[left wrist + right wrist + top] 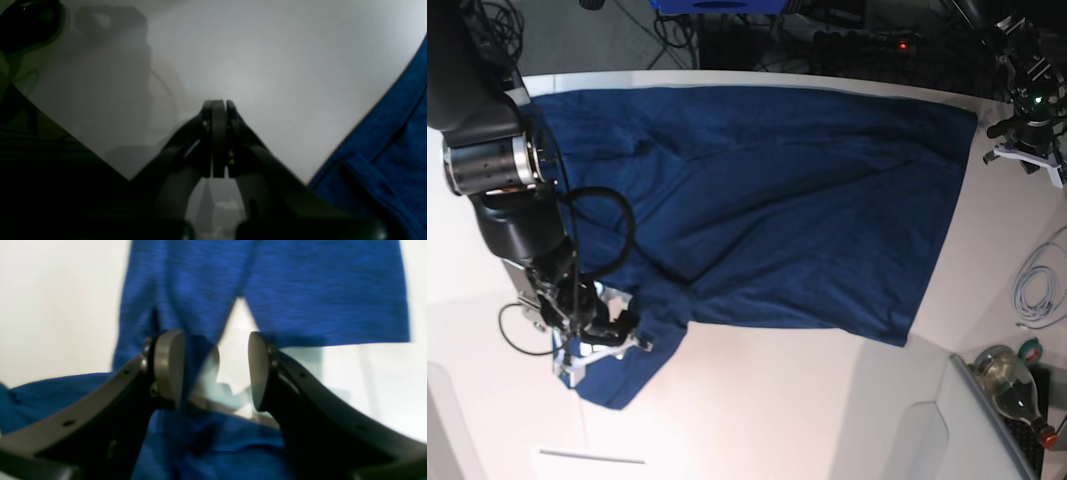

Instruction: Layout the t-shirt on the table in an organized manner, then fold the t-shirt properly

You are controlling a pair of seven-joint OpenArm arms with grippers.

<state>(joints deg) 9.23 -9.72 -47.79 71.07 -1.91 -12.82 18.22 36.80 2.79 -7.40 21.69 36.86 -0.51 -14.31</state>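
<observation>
We judge the soft, wrinkled navy-blue cloth t-shirt [757, 200], spread across the white smooth table [757, 410], light and limp; grasp hems or sleeve edges. Right gripper [217, 370] gapes above its near sleeve, gripping nothing; left gripper [218, 110] pinched together beside the shirt.

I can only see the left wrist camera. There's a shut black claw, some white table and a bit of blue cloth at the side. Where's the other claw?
Observer: The right gripper hangs over the sleeve end of the wrinkly dark navy-blue short-sleeved t-shirt, at the near left of the base view.
Operator: Is it pinching the shirt?
Observer: No. In the right wrist view its jaws stand apart, and bare smooth white tabletop shows between them.
Operator: Is the shirt lying flat?
Observer: It is mostly spread across the tabletop, but it is creased, and the sleeve by that gripper looks rumpled.
</observation>
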